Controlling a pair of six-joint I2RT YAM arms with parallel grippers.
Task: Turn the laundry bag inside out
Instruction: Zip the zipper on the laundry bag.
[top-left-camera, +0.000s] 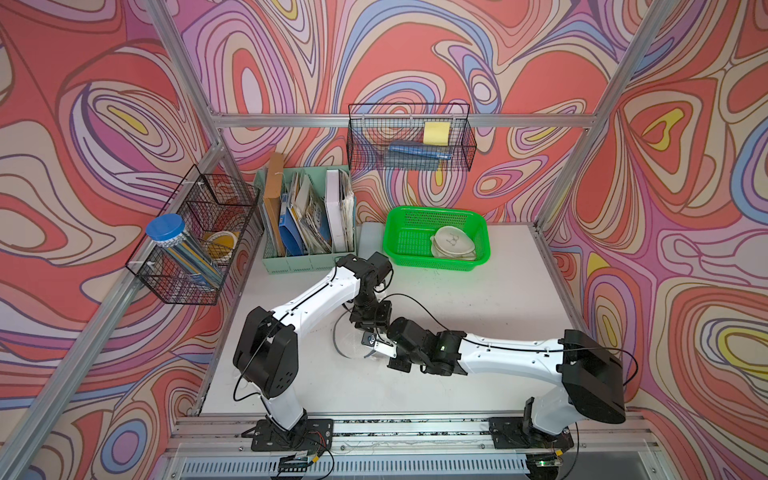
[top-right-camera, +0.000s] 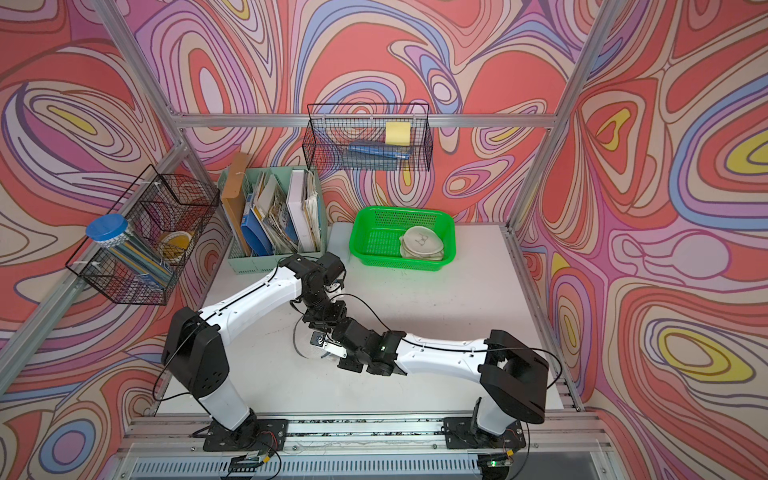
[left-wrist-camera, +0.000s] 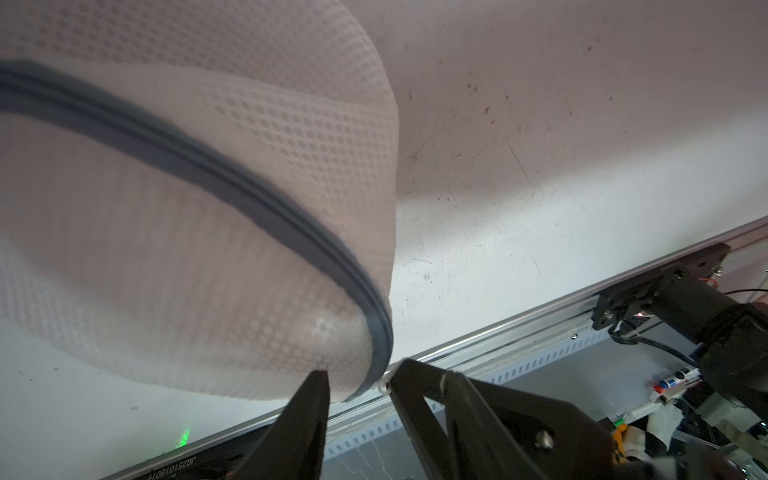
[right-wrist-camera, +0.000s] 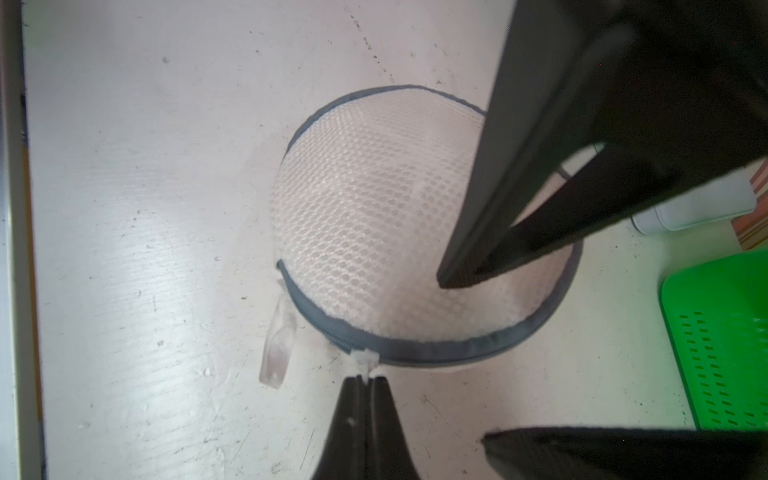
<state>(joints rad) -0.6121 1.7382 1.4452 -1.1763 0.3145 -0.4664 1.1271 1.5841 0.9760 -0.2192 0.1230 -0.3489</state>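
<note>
Right wrist: with right fingers (right-wrist-camera: 351, 419) clamped on the zip tab (right-wrist-camera: 365, 358) of the laundry bag (right-wrist-camera: 374, 216) on the table (right-wrist-camera: 124, 208), near-left of the green basket (right-wrist-camera: 715, 340), close half-open left fingers (left-wrist-camera: 309, 399) squarely over its grey rim (left-wrist-camera: 249, 195).

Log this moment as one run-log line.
left gripper: open, astride laundry bag rim | right gripper: shut on zipper pull | laundry bag: on table

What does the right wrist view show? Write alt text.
The shut right gripper pinches the zipper pull of a round white mesh bag on a table. The open left gripper straddles the bag's grey rim; a green basket lies nearby.
</note>
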